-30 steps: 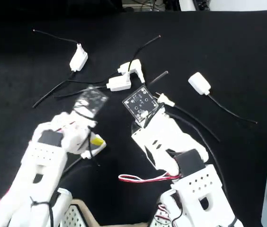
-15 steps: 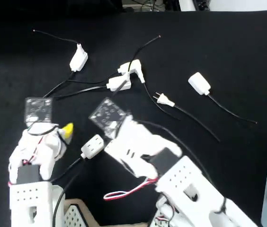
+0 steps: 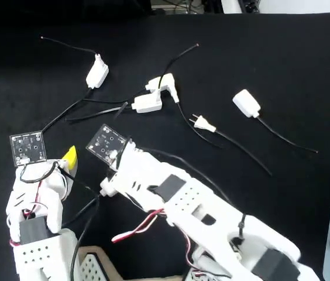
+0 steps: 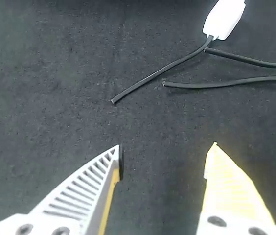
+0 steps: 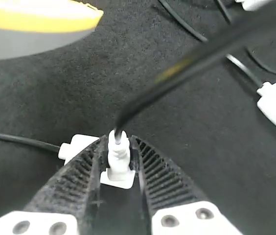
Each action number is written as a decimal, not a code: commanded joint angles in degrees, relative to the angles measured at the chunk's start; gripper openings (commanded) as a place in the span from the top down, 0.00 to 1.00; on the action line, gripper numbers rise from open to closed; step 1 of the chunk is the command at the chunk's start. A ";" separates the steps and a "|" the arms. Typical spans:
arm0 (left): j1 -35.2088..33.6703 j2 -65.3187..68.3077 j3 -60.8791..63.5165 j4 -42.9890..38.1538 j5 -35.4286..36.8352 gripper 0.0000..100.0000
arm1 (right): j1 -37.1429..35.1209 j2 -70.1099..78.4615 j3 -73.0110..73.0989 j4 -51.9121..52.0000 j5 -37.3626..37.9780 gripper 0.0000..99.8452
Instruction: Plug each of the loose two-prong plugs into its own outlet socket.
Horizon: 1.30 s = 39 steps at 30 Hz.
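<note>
Squarely between right jaws — white connector (image 5: 118,159), pinched, left jaws spread.

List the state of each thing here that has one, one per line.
left tool, open and empty above the black cloth.
right tool, shut on the white connector.
white connector, clamped between the right tool's fingers.
two-prong plug, loose on the black cloth, unplugged.

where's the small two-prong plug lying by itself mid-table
In the high view the two-prong plug lies just right of the table's centre, between the white plug cluster and the lone white socket.
</note>
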 commanded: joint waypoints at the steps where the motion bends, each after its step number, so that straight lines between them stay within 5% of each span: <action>1: -0.40 -0.53 -0.40 -0.26 0.35 0.73 | -0.44 1.89 -0.75 -2.73 -2.73 0.99; 32: -0.04 -0.97 -0.75 2.37 0.26 0.73 | 2.29 10.42 -0.75 -3.16 -6.24 0.99; 39: -0.22 -0.97 -0.75 2.37 0.26 0.73 | 0.97 12.79 -4.62 3.60 -6.24 0.99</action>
